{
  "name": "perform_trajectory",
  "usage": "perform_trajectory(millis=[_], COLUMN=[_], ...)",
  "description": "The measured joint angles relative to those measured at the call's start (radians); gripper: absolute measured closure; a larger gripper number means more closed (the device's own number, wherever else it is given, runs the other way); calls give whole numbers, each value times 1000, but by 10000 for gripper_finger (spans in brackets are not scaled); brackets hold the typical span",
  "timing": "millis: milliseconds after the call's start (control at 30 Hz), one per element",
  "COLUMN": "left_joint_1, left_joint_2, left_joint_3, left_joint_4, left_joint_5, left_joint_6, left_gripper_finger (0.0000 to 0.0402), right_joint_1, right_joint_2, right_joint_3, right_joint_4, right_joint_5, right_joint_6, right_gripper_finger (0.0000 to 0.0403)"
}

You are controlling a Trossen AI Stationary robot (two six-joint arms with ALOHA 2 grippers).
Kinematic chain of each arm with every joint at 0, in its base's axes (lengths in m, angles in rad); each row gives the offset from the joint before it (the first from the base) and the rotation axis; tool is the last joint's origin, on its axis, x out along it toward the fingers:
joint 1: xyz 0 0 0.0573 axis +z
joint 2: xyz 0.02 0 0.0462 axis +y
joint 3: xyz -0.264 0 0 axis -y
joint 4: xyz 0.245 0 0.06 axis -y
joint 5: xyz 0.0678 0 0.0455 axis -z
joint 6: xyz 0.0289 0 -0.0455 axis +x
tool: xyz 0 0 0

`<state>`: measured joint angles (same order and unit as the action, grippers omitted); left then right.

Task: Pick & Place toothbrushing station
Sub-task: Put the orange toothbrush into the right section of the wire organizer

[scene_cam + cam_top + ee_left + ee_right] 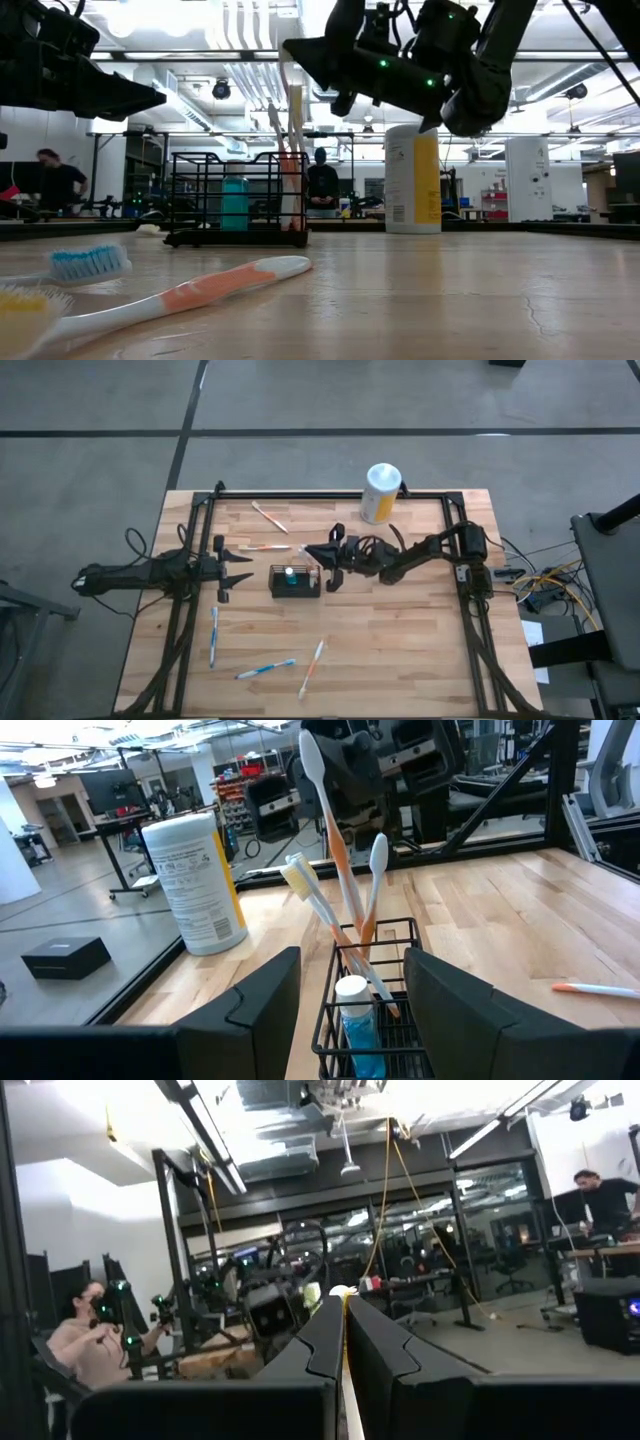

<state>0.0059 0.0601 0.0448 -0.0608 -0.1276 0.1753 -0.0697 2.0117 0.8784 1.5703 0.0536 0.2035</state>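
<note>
Apparently mid-placement, the right gripper (322,550) is clamped on an orange-and-white toothbrush (330,825), holding it nearly upright with its lower end inside the toothbrushing station (295,581) just below. Next it must release and lift clear. Opposite, the left gripper (240,568) waits with jaws apart, facing the basket.

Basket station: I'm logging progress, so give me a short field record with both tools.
Basket: centre of table, holds teal bottle and upright toothbrushes
Right tool: shut on orange-and-white toothbrush standing in basket
Left tool: open, beside basket, empty
Loose toothbrushes: five on table
Canister: far edge
</note>
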Motion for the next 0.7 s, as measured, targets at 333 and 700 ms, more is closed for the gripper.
perform_trajectory(millis=[333, 700], left_joint_1=[0, 0], left_joint_2=[0, 0], left_joint_3=[0, 0], left_joint_4=[0, 0], left_joint_5=[0, 0], left_joint_6=[0, 0], left_gripper_finger=[216, 215], right_joint_1=[-1, -1], right_joint_2=[0, 0], right_joint_3=[-24, -24], right_joint_4=[0, -28], right_joint_5=[-1, -2], right_joint_6=[4, 7], right_gripper_finger=[395, 395])
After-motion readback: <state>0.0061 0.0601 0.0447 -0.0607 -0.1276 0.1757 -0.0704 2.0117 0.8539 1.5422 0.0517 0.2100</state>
